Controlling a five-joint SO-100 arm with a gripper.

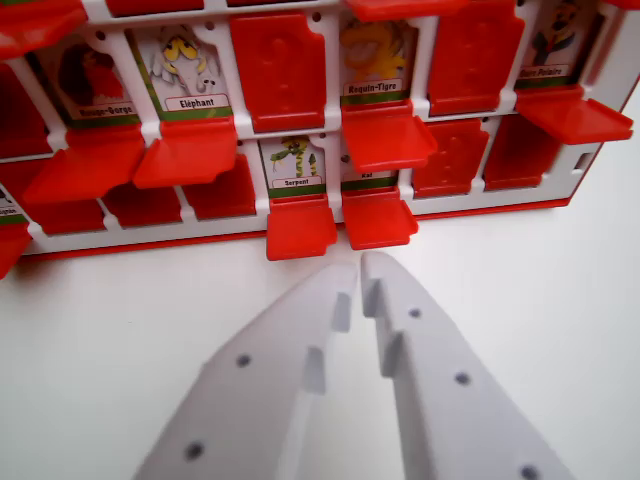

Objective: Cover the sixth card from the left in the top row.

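A white game board with red hinged flaps fills the top of the wrist view. In the upper visible row the Rouge-Gorge card, Eléphant card, Requin-Tigre card and a card at the far right are uncovered, their flaps folded down. Raised red flaps hide two cards between them. In the lower row the Serpent card shows, and the card beside it is mostly hidden. My white gripper hangs just in front of the board's front edge, shut and holding nothing.
Two folded-down flaps jut out over the white table right ahead of my fingertips. More raised red flaps stand at the lower right. The board's red base edge runs across the view.
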